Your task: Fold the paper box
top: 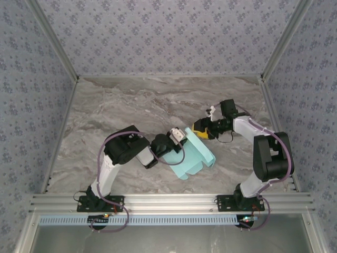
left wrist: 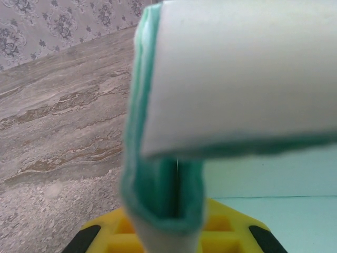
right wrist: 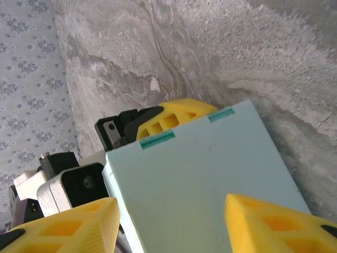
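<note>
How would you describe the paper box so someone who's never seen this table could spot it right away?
On the grey marbled table, look to the middle, where the left arm and right arm reach toward each other. The paper box sits there, pinched at one edge by the left claw. It is the single pale aqua thing, flat card, beside yellow claw fingers.

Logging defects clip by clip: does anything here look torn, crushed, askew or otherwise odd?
Nothing stands out. The paper box shows no tear or crush. The left gripper is shut on one edge, and the right gripper stands open facing the raised wall.
</note>
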### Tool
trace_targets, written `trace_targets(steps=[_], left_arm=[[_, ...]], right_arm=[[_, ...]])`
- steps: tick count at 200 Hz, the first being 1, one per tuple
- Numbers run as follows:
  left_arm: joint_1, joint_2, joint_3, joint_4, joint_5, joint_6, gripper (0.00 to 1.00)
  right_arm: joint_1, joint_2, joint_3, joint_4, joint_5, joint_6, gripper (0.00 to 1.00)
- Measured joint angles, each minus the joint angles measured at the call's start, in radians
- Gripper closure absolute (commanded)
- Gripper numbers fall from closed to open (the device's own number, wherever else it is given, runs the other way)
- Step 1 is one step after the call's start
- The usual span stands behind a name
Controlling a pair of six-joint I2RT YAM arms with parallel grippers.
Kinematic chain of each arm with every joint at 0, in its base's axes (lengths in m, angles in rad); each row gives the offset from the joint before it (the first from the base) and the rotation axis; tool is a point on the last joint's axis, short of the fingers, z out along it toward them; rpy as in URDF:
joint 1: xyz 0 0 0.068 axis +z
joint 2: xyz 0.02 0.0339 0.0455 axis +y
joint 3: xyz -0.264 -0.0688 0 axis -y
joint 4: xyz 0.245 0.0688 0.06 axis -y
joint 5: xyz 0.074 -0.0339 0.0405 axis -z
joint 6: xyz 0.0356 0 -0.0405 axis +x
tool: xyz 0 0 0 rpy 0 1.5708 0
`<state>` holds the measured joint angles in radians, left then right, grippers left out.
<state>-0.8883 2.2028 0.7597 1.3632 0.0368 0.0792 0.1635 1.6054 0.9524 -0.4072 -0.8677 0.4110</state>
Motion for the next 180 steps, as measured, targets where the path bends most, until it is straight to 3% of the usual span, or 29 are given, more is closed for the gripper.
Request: trace_targets(steps=[21,106,151,180], left_arm=[[0.005,0.0,-0.005,0.001,0.015,0.006,0.68],[0.035,-0.079,-0.09,0.021,0.106,0.028,0.61],[0.044,-0.101,-0.097,0.024,0.134,0.041,0.63],[0.049,-0.101,-0.089,0.023,0.13,0.021,0.8]], right_arm=[[-0.002,0.006,0.002,0.0,0.002,0.0,0.42],[0.069,0.012,0.106,-0.082,0.148,-0.079,0.41],[0.108,0.042,0.118,-0.094,0.188,-0.098,0.48],[0.137,0.049,0.129,-0.095,0.204,-0.098,0.5]])
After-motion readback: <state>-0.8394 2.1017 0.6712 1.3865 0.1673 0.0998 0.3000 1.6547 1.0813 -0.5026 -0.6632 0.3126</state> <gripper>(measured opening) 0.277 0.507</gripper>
